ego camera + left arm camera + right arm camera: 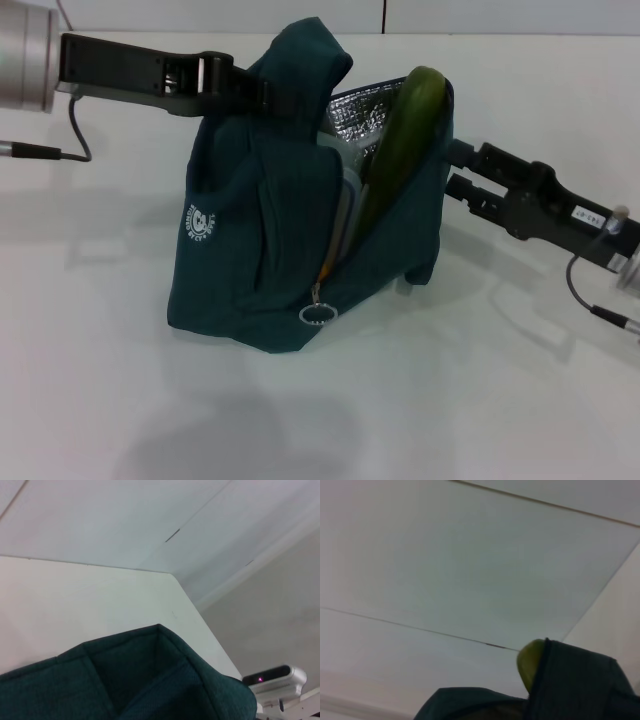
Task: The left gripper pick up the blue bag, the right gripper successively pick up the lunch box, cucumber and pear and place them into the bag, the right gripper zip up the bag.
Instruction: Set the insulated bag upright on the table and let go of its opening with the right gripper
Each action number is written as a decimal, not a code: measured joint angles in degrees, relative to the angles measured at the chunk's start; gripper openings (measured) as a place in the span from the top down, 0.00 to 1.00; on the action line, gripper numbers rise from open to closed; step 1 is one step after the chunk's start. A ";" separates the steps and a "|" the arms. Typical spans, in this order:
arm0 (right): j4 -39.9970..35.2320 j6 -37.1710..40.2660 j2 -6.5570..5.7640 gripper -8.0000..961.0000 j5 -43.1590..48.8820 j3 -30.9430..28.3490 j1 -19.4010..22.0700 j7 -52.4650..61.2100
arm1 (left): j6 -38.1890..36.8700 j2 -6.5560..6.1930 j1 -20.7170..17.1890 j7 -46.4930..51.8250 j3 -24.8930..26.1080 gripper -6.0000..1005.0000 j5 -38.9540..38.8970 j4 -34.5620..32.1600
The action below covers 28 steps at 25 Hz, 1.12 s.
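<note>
While the blue bag (260, 250) sits on the white bench (480, 400) with its mouth gaping, your left pincer (262, 92) is clamped on the bunched fabric at the bag's top edge. The cucumber (400, 140) stands tilted inside, tip poking above the foil lining (355, 118). Your right pincer (450, 165) is right up against the bag's far side; it's partly open. The zipper ring pull (316, 315) hangs low on the front.
</note>
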State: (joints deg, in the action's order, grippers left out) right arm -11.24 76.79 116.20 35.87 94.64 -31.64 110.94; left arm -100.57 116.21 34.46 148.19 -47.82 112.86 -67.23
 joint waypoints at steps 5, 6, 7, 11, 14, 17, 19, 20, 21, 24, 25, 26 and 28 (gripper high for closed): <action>-0.06 -1.40 -0.01 0.32 -0.10 0.02 -1.63 0.05 | -0.02 0.05 0.00 -0.09 -0.07 0.95 0.00 0.00; -0.06 -1.90 -0.02 0.32 0.01 0.03 -1.94 0.02 | -0.02 0.05 0.00 -0.09 -0.08 0.95 0.00 0.00; -0.07 -2.36 -0.03 0.33 0.08 0.15 -2.21 -0.02 | -0.03 0.06 0.00 -0.09 -0.08 0.95 0.00 0.00; -0.06 -3.32 -0.02 0.34 0.21 1.44 -3.30 -0.40 | -0.06 0.05 0.00 -0.12 -0.08 0.95 0.00 0.00; -0.63 -3.40 -0.02 0.35 0.25 2.49 -3.74 -1.87 | -0.07 0.02 0.00 -0.17 -0.08 0.95 0.00 0.00; -1.95 -3.14 -0.01 0.36 0.28 3.09 -2.94 -4.14 | -0.07 0.00 -0.03 -0.17 -0.08 0.95 0.00 0.00; -2.71 -3.06 -0.01 0.37 0.11 3.15 -1.86 -5.60 | -0.07 -0.01 -0.07 -0.18 -0.07 0.95 0.00 0.00; -2.97 -3.06 -0.01 0.37 0.04 3.16 -1.53 -6.12 | -0.07 -0.01 -0.08 -0.18 -0.07 0.95 0.00 0.00; -3.40 -3.05 -0.01 0.37 -0.08 3.14 -1.22 -6.82 | -0.07 -0.01 -0.13 -0.18 -0.08 0.95 0.00 0.00; -3.64 -2.79 -0.01 0.52 -0.11 3.22 -1.09 -7.13 | -0.07 -0.02 -0.16 -0.18 -0.04 0.95 -0.01 0.00; -3.64 -2.73 -0.01 0.57 -0.07 3.26 -1.12 -7.17 | -0.07 -0.03 -0.14 -0.18 -0.04 0.95 -0.01 -0.01; -3.64 -2.72 -0.01 0.62 -0.06 3.26 -1.14 -7.19 | -0.07 -0.03 -0.10 -0.18 -0.06 0.95 -0.01 0.00; -3.64 -2.71 -0.01 0.65 -0.01 3.28 -1.21 -7.37 | -0.07 -0.03 -0.05 -0.18 -0.08 0.95 -0.01 0.00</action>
State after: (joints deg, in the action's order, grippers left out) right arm -14.87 74.09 116.19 35.86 97.91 -32.84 103.57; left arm -100.63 116.19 34.41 148.01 -47.90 112.85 -67.23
